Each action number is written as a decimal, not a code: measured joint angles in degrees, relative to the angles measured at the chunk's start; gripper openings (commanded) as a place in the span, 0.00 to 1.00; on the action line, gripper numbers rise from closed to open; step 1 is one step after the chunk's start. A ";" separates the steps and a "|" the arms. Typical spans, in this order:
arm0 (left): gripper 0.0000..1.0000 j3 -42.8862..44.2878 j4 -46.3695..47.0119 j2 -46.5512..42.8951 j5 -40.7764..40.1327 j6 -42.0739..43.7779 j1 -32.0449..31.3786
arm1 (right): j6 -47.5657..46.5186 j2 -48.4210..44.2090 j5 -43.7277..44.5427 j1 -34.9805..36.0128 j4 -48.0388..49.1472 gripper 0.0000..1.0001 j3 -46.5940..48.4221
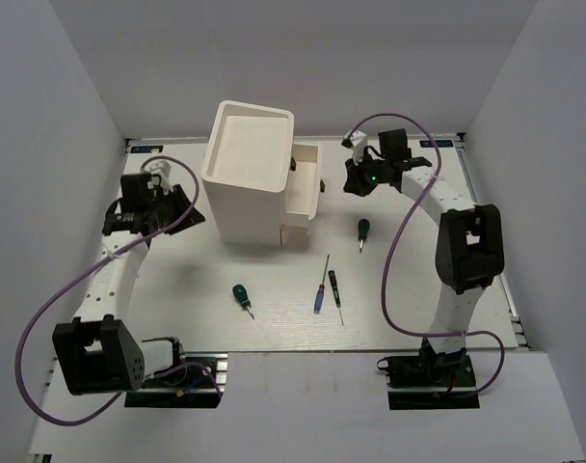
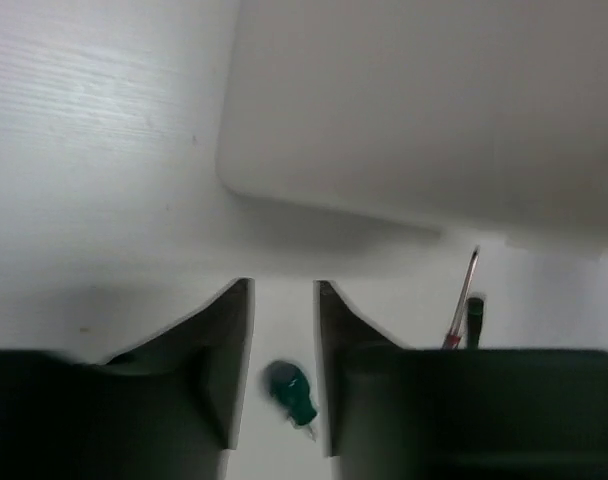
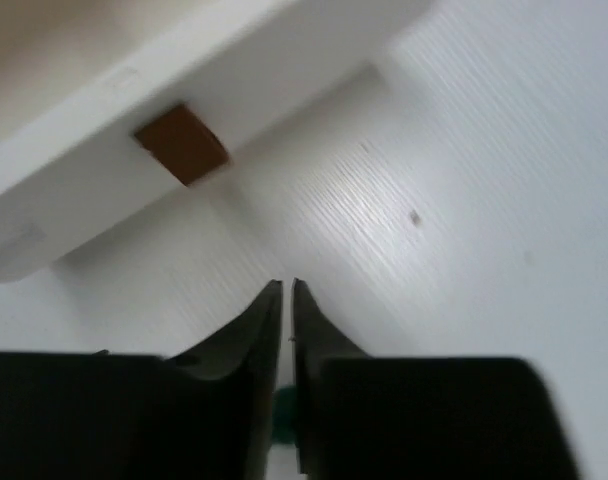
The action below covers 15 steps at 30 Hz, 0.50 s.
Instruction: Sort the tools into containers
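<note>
Sorting appears part done. The right pincer (image 3: 286, 285), jaws nearly closed on nothing visible, hovers by the open drawer (image 1: 306, 200) near the table's far edge. The left pincer (image 2: 284, 286) is half-open and empty. Likely next: reopen, then take the green screwdriver (image 1: 362, 231) mid-table.

The counter (image 2: 104, 150) is white with a fine wood-like grain and a soft sheen. Ahead of the left fingers (image 2: 229, 360), which are dark, matt and plastic-looking, the cabinet (image 2: 434, 110) wall is smooth matt white. Between those fingers lies a stubby screwdriver (image 2: 292, 392) with a glossy green plastic handle, a thin screwdriver (image 2: 464, 300) just past them shows a bright bare-metal shaft, and ahead of the equally dark, matt right fingers (image 3: 259, 370) a matt brown knob (image 3: 181, 145) sits on a smooth white drawer front (image 3: 74, 190).
</note>
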 measured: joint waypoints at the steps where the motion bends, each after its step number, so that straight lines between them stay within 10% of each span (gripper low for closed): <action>1: 0.60 -1.11 -0.46 -1.14 0.81 0.72 -0.79 | 1.51 -1.03 3.21 -0.04 -1.53 0.06 0.00; 8: 0.82 -11.26 -6.19 -9.16 1.92 0.00 -4.98 | 11.50 -5.57 23.61 0.22 -16.55 0.59 0.17; 15: 0.84 -17.35 -8.46 -13.97 -1.33 -4.35 -8.26 | 19.28 -2.64 33.24 2.29 -24.09 0.64 -1.86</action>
